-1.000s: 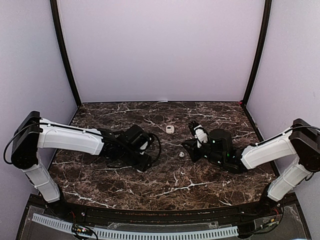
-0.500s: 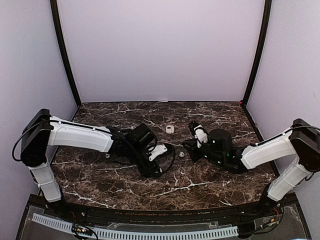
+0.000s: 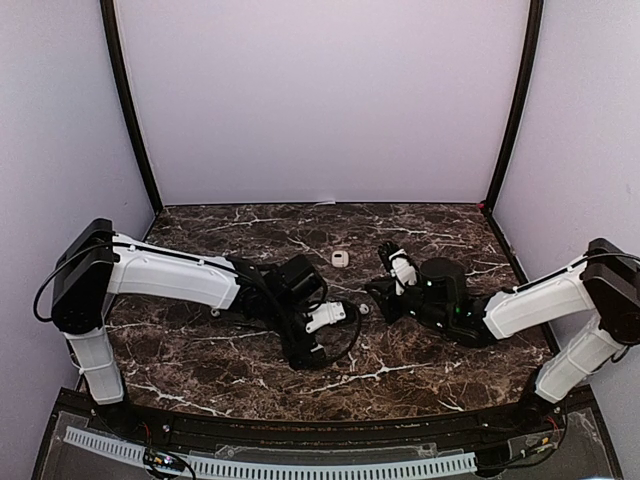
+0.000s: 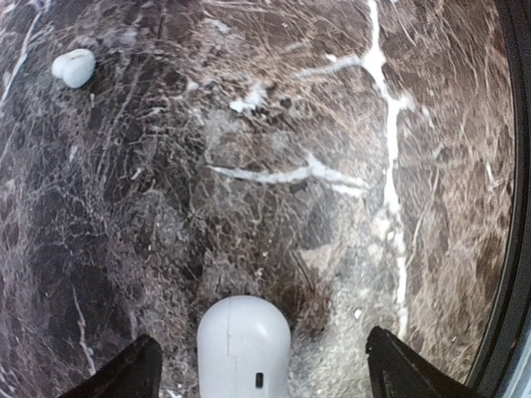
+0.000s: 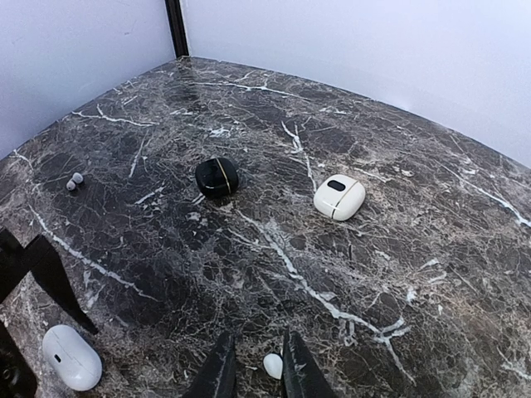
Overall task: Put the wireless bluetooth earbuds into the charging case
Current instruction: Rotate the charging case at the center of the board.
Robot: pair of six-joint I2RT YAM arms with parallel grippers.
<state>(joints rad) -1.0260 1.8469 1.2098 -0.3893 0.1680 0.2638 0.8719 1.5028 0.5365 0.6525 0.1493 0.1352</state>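
Observation:
One tiny white earbud point(image 5: 272, 365) lies on the marble between the tips of my right gripper point(image 5: 259, 375), close to the right-hand finger. The jaws stand a little apart and do not pinch it. From above, this earbud point(image 3: 364, 309) sits just left of the right gripper point(image 3: 385, 298). My left gripper point(image 4: 265, 373) is open wide around a closed white charging case point(image 4: 243, 344), which rests on the table and touches neither finger. The same case point(image 3: 326, 318) lies a short way left of the earbud. The same earbud point(image 4: 73, 66) shows far ahead in the left wrist view.
A second white case point(image 5: 338, 197) and a black case point(image 5: 217, 177) lie farther back on the marble. Two more tiny earbuds point(image 5: 73, 181) lie together to the left. Lilac walls close the table point(image 3: 420, 225) at the back and sides.
The left arm swung right toward the centre carrying the white case, then its jaws opened and let the case go on the table. The right arm stayed put.

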